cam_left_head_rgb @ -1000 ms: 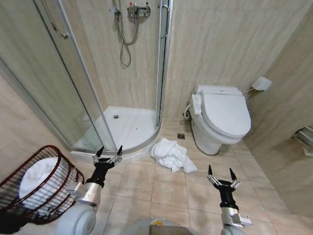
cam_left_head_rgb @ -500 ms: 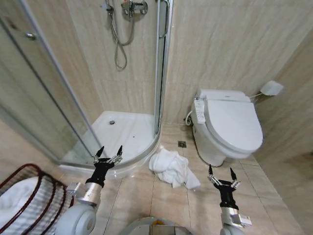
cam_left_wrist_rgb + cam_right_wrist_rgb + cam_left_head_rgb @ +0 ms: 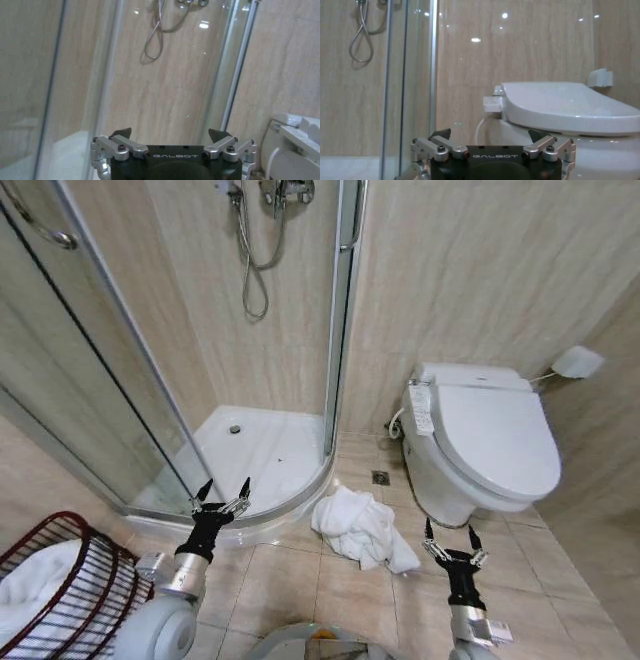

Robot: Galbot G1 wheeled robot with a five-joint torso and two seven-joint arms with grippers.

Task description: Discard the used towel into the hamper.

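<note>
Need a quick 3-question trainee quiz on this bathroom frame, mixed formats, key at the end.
1. True or false: the crumpled white towel lies on the floor tiles between the shower tray and the toilet.
2. Multiple choice: the hamper is A) empty, B) holding white cloth, C) tipped over.
3. Fill in: the left gripper and the right gripper are both ____ and hold nothing.

Key: 1 true. 2 B; white fabric shows inside the wire basket at the robot's left. 3 open.

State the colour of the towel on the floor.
White; the towel shows best in the head view.
</note>
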